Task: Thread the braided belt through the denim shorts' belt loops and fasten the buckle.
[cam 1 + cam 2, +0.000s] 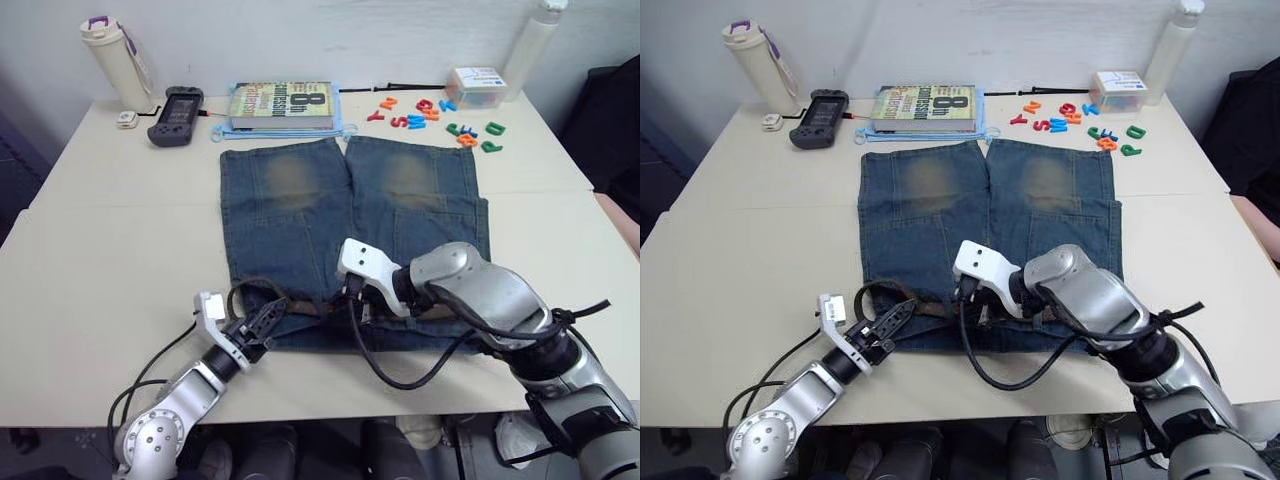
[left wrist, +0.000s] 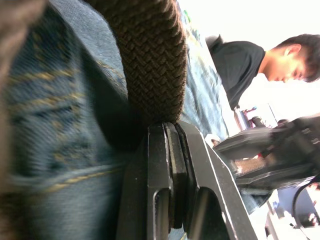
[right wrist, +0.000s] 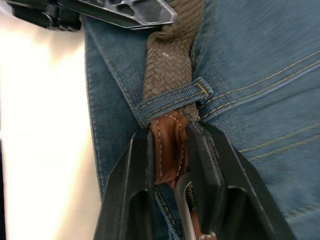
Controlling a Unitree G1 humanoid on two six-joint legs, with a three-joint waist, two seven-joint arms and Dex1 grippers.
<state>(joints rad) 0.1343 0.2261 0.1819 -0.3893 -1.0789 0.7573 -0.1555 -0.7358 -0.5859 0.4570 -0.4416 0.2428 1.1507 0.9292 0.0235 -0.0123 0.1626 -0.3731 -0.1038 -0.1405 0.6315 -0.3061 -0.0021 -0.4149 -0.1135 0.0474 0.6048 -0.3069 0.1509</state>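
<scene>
Table (image 1: 100,250): denim shorts (image 1: 300,220); right arm partly hides braided belt (image 3: 167,70).

The denim shorts (image 1: 350,240) are blue with faded yellowish patches on both legs. The braided belt (image 3: 167,70) is brown woven, its leather end tan with pale stitching. The table (image 1: 120,250) is cream.

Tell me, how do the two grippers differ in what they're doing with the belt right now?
The left gripper pinches the woven brown part of the braided belt, its fingers pressed together on it. The right gripper clamps the tan leather end, right where it meets a belt loop on the denim shorts. The left one works at the waistband's edge, the right one nearer the middle. Both are shut on the same belt.
</scene>
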